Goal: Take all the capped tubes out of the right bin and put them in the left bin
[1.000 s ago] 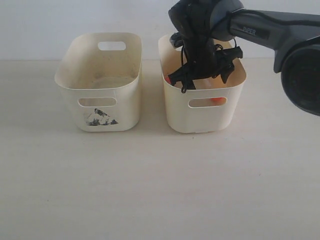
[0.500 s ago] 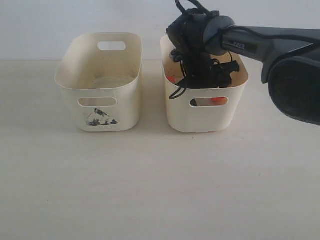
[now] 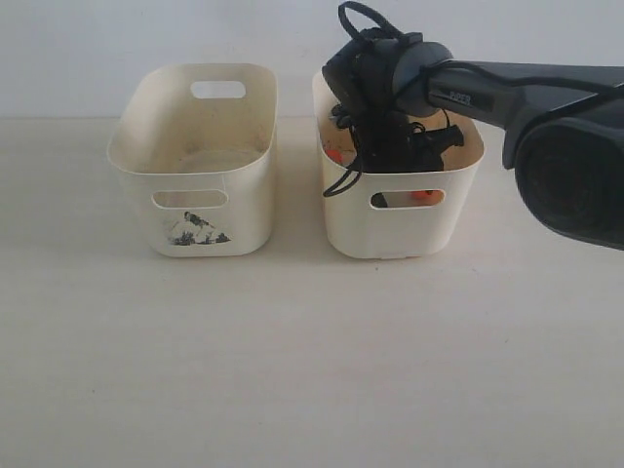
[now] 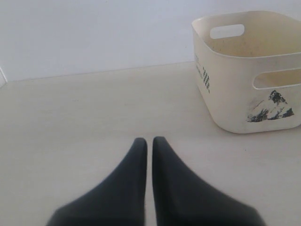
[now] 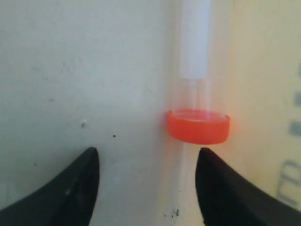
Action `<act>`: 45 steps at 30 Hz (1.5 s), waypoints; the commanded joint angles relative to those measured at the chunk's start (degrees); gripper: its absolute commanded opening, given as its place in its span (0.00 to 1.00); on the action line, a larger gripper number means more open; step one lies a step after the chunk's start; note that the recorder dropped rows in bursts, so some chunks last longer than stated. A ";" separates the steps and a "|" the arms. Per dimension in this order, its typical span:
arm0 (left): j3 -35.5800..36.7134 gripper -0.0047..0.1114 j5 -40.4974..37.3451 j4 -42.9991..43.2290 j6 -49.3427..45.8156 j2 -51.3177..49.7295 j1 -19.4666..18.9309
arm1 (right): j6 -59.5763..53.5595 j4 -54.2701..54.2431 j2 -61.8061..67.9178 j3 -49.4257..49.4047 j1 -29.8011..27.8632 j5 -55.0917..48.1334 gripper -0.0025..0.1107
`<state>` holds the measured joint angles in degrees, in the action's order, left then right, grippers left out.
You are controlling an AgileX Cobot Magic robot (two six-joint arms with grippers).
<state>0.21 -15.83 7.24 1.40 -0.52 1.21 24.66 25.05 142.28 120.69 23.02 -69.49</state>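
Two cream bins are set upright, just apart: the smudged left bin [image 3: 195, 210] at 9 o'clock of the plain right bin [image 3: 390, 232]. A clear, orange-capped capped tube [image 5: 198, 126] is seen beside the right bin's inner wall.

The left bin [image 3: 244, 200] and right bin [image 3: 351, 226] look like smooth cream plastic with a dull sheen. The left bin's near face bears a scuffed black-grey label remnant. The capped tube [image 5: 194, 52] is clear plastic with a glossy orange cap. The table [image 3: 292, 370] is pale and matt. The right gripper [image 5: 146, 162] looks matt black.

L bin [image 3: 190, 161] left of R bin [image 3: 400, 222] (just beside); capped tube [image 5: 198, 126], R pincer [image 5: 146, 157] in R bin.
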 commanded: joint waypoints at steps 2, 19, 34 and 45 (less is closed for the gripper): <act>-0.21 0.08 0.85 -0.38 0.66 0.11 -0.06 | 0.31 1.05 1.18 -0.22 -0.22 -0.48 0.29; -0.21 0.08 0.85 -0.38 0.66 0.11 -0.06 | -3.92 5.79 -2.82 1.44 0.08 -0.48 0.58; -0.21 0.08 0.85 -0.38 0.66 0.11 -0.06 | -3.78 6.81 0.92 1.31 0.08 5.51 0.58; -0.21 0.08 0.85 -0.38 0.66 0.11 -0.06 | -4.20 3.15 3.55 1.31 -0.15 4.26 0.50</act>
<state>0.21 -15.83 7.24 1.40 -0.52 1.21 21.07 31.56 144.34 122.39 23.35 -64.84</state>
